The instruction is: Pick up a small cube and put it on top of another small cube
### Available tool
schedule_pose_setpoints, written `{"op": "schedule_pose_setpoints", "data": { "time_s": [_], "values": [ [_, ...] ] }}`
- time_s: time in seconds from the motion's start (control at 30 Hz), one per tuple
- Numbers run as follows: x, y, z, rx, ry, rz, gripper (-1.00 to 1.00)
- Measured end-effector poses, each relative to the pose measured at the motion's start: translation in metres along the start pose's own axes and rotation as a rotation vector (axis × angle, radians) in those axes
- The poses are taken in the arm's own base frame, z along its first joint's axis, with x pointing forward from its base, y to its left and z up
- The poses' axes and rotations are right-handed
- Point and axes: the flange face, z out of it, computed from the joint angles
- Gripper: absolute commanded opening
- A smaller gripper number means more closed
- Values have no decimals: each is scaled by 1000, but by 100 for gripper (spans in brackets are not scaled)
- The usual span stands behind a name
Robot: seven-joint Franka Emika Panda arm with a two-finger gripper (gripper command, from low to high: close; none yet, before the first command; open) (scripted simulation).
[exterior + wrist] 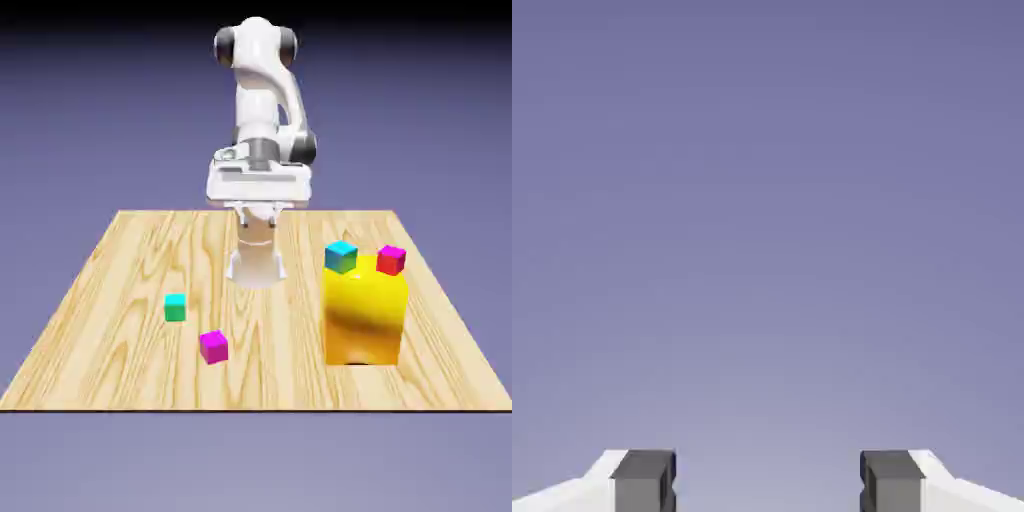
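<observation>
— While the arm [262,100] stands folded at the far edge of the counter [120,290], where does the claw [258,215] sit?

— It hangs raised above the wood, near the middle of the far side. In the hand view the claw [768,485] shows two grey fingertips [644,482] set wide apart with nothing between them, only the plain blue-violet backdrop [768,200]. So it is spread and empty.

— And the small cube [214,346]?

— It lies on the counter toward the near edge, slightly to the exterior view's left of the claw and well apart from it. It is magenta-pink on every face that shows, and nothing touches it.

— What lies around it?

— A teal cube [175,307] rests on the wood near it, a little farther back and more to the exterior view's left. On the exterior view's right stands a big yellow block [364,320], well apart from the small cube. Two more cubes sit on top of that block: one with a teal top [341,256] and a red-sided one with a magenta top [391,259], near each other but not touching.

— Does the hand view show any cube?

— No, none appear in it.
</observation>
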Motion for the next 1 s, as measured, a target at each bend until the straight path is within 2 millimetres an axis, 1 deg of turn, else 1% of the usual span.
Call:
{"op": "schedule_pose_setpoints", "data": {
  "time_s": [0.2,0.4,0.5,0.6,0.67,0.83,0.87,0.93,1.0],
  "values": [
    [-13,43,77,-198,-242,-128,0],
    [-37,101,141,-384,-498,-259,0],
    [-52,133,167,-473,-631,-326,0],
    [-66,170,188,-561,-767,-385,0],
    [-66,171,189,-565,-773,-388,0],
    [-98,205,227,-565,-773,-388,0],
    [-103,210,233,-565,-773,-388,-100],
    [-104,210,233,-565,-773,-387,-100],
    [-90,196,219,-565,-773,-388,-100]
  ]
}}
